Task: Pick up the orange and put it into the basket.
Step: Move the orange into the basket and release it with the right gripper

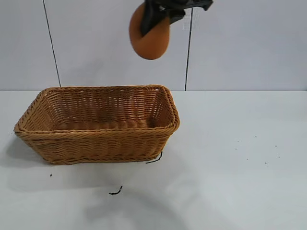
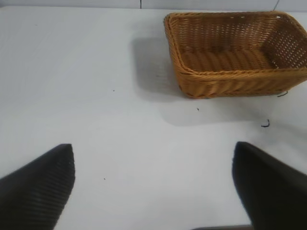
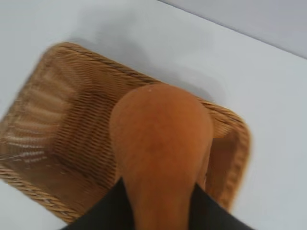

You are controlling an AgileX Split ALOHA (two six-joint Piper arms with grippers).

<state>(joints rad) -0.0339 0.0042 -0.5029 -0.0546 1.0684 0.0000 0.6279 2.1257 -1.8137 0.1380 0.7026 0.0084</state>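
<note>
My right gripper is shut on the orange and holds it high in the air above the right part of the basket. The orange is dull orange-brown and hangs below the black fingers. In the right wrist view the orange fills the middle between the two fingers, with the basket below it. My left gripper is open and empty over bare table, with the basket farther off. The basket holds nothing.
The white table runs around the basket. Small black scraps lie in front of the basket and at its front right corner. A pale wall stands behind.
</note>
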